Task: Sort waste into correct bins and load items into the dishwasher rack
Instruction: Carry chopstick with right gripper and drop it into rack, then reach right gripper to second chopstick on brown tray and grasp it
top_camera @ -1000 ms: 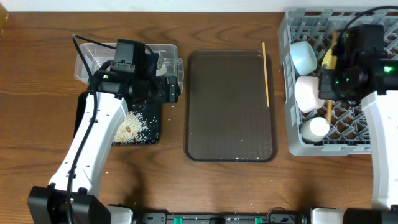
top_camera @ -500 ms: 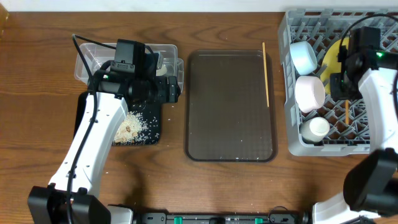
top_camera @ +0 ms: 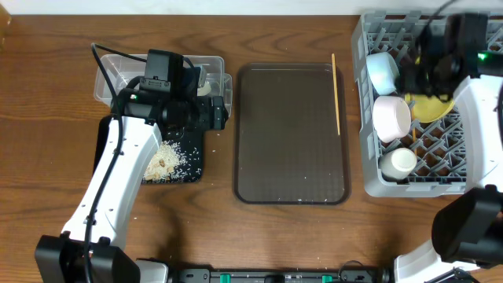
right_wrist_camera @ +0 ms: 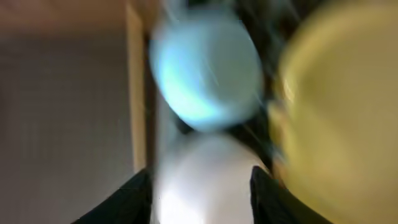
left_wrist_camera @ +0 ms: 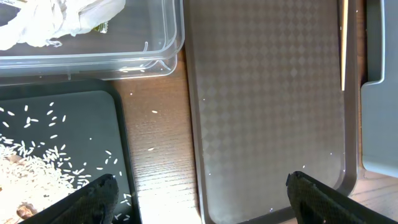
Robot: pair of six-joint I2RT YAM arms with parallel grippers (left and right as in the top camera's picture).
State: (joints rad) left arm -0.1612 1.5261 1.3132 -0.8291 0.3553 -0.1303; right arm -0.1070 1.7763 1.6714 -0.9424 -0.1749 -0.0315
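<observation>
The grey dishwasher rack [top_camera: 369,185] at the right holds the light blue bowl [top_camera: 383,69], the white bowl [top_camera: 391,116], the small white cup [top_camera: 397,161] and the pale yellow plate [top_camera: 434,107]. My right gripper [top_camera: 416,75] hovers open and empty over the bowls. Its wrist view is blurred and shows the blue bowl [right_wrist_camera: 205,68], the white bowl [right_wrist_camera: 205,180] and the plate [right_wrist_camera: 336,112]. One chopstick [top_camera: 335,93] lies on the brown tray's right rim. My left gripper [left_wrist_camera: 202,186] is open and empty by the clear tub [left_wrist_camera: 155,59], which holds the white scrap [left_wrist_camera: 56,18]. Rice [left_wrist_camera: 37,168] lies in the black tray [left_wrist_camera: 118,124].
The dark brown serving tray [top_camera: 291,134] lies in the middle between the bins and the rack. A few rice grains [left_wrist_camera: 152,148] lie on the wood between the black tray and the serving tray. The rack's corner [left_wrist_camera: 379,93] shows in the left wrist view.
My right arm has swung from the rack's middle toward its back left, over the bowls. The yellow plate shows more fully. The left arm has not moved.
</observation>
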